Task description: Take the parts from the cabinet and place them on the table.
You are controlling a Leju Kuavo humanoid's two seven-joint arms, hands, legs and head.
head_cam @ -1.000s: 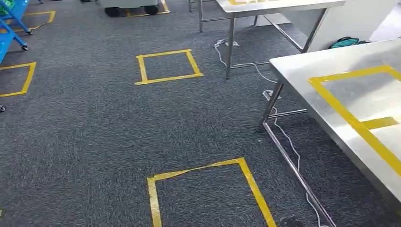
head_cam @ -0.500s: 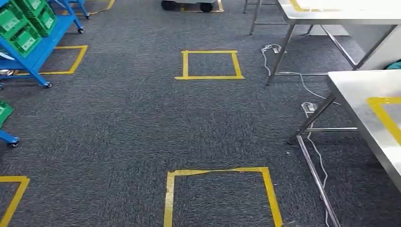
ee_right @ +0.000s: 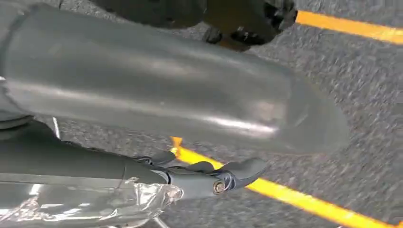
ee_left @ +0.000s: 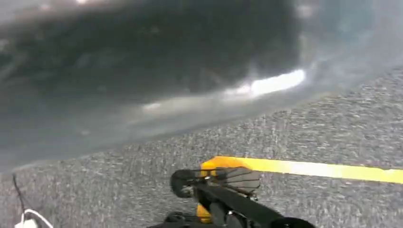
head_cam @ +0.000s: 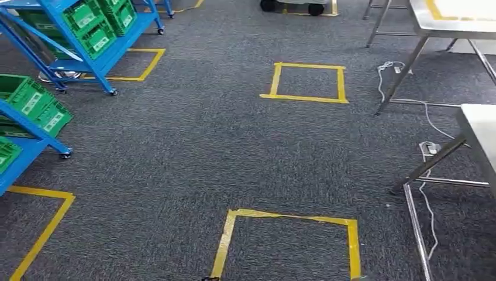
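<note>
Right hand: the right hand (ee_right: 214,178) hangs low over the carpet (ee_right: 361,118), beside a tape line (ee_right: 294,199). Its dark fingers (ee_right: 237,171) are stretched out and nothing is seen in them, so it is judged empty.
Left hand: a dark, blurred shape taken for the left hand (ee_left: 228,199) is seen above another tape line (ee_left: 323,168). Whether it is spread, closed or loaded cannot be told.
Reason for posture: both arms are judged to be hung at the sides because nothing is within reach. This fits a walk across the floor, not a pick.
Floor marks: a tape square (head_cam: 289,218) lies just ahead and a second square (head_cam: 307,82) further on. They are judged to be standing marks.
Near rack: a blue rack (head_cam: 23,146) with green bins (head_cam: 35,105) stands on castors at the left.
Far rack: a second blue rack (head_cam: 111,55) stands beyond it, bins tilted toward the aisle, presumably for easy reach.
Parts: none can be made out. They are judged to be in the bins, not yet taken.
Table: a steel table (head_cam: 479,126) stands at the right, well apart from the racks.
Hazard: a cable (head_cam: 430,152) trails beside the table leg.
Stage: early, as nothing is held and nothing is placed.
</note>
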